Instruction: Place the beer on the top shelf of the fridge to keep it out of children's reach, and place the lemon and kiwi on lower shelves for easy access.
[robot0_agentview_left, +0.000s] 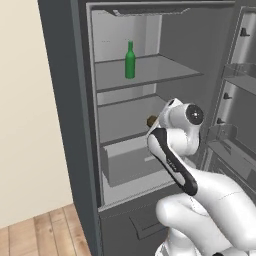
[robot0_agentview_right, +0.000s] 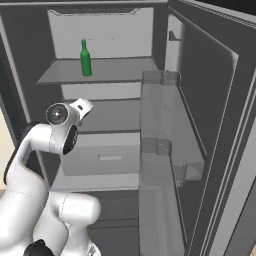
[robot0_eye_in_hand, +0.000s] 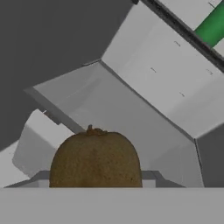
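Nearest, at the hand view's bottom centre, the small brown oval kiwi (robot0_eye_in_hand: 95, 159) sits between the gripper's jaws, held; just beyond lies the pale grey lower shelf (robot0_eye_in_hand: 131, 118); farthest, upper right, the slim green glass beer bottle (robot0_eye_in_hand: 213, 26) stands on the top shelf (robot0_agentview_left: 165, 70)

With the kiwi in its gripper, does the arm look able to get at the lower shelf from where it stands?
Probably yes. The fridge door stands wide open, the gripper with the kiwi is already at the opening at the level of the lower shelf, and bare shelf lies ahead. The beer stands higher up, out of the path.
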